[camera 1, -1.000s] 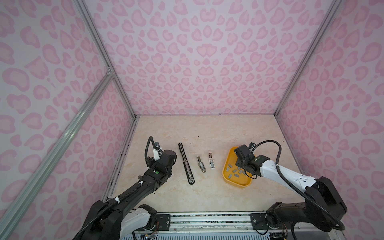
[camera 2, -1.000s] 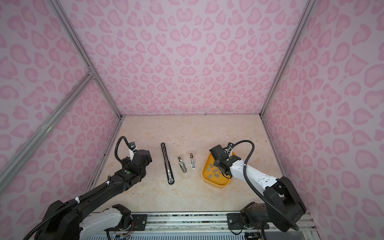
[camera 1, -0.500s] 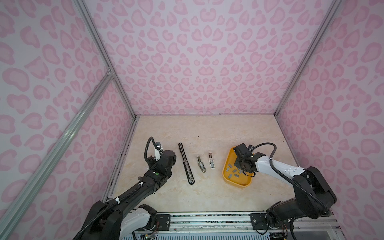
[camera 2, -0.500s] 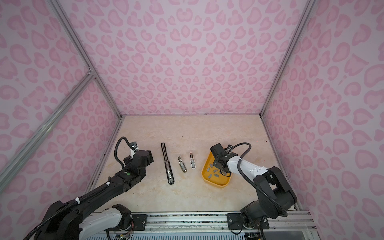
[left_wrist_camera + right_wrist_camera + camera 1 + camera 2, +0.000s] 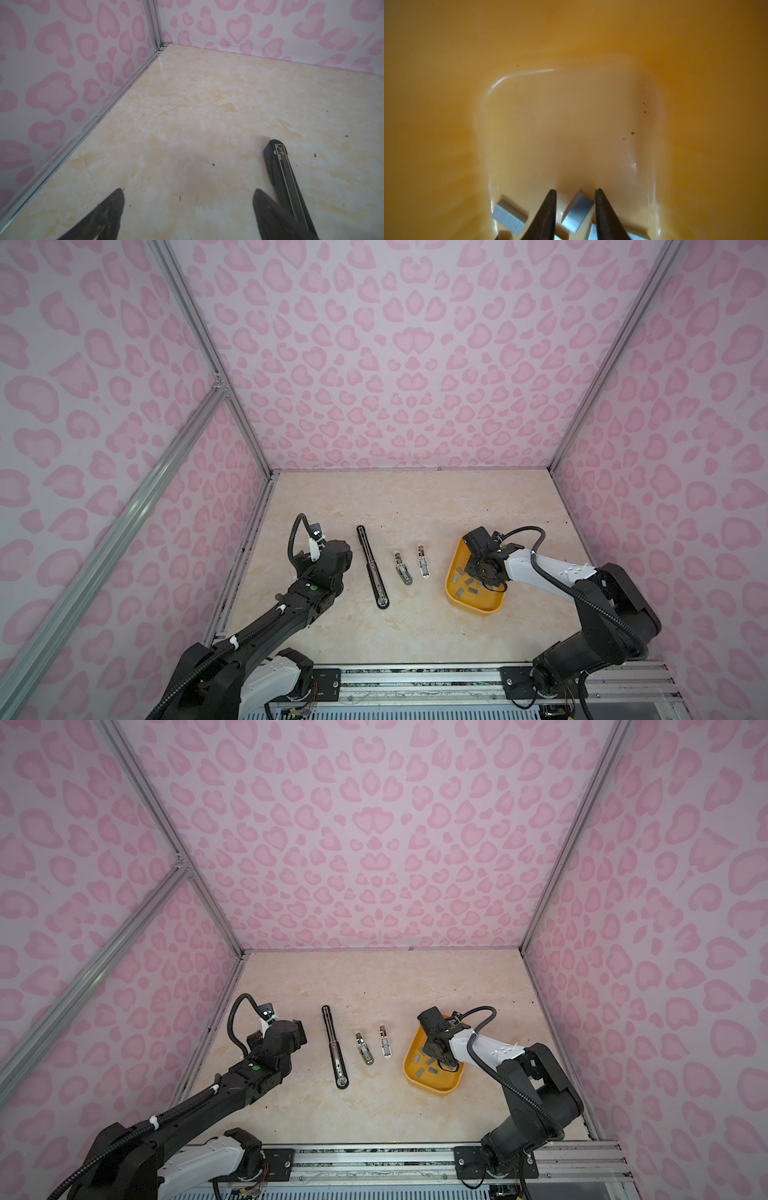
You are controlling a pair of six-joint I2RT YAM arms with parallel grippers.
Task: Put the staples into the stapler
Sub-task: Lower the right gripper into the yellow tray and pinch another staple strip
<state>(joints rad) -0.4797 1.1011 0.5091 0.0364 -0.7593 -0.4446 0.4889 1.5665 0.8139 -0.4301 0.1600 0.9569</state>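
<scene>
Several small grey staples [image 5: 465, 583] lie loose in a yellow tray [image 5: 473, 605] on the right in both top views. My right gripper [image 5: 575, 190] reaches down into the tray. Its jaws stand a little apart around one staple strip [image 5: 578, 209]: the strip touches one finger, with a gap at the other. Another strip [image 5: 508, 216] lies beside it. A long black stapler [image 5: 372, 566] lies opened flat left of centre, and its tip [image 5: 277, 151] shows in the left wrist view. My left gripper [image 5: 188, 189] hovers wide open and empty just left of it.
Two small silver staplers [image 5: 402, 568] [image 5: 423, 561] lie between the long stapler and the tray. Pink patterned walls close in the marble floor [image 5: 374, 986] on three sides, and a metal rail [image 5: 415, 676] runs along the front edge.
The right arm has shifted its elbow and moved its gripper a little inside the tray, and the jaws have spread slightly. The left arm has not moved.
</scene>
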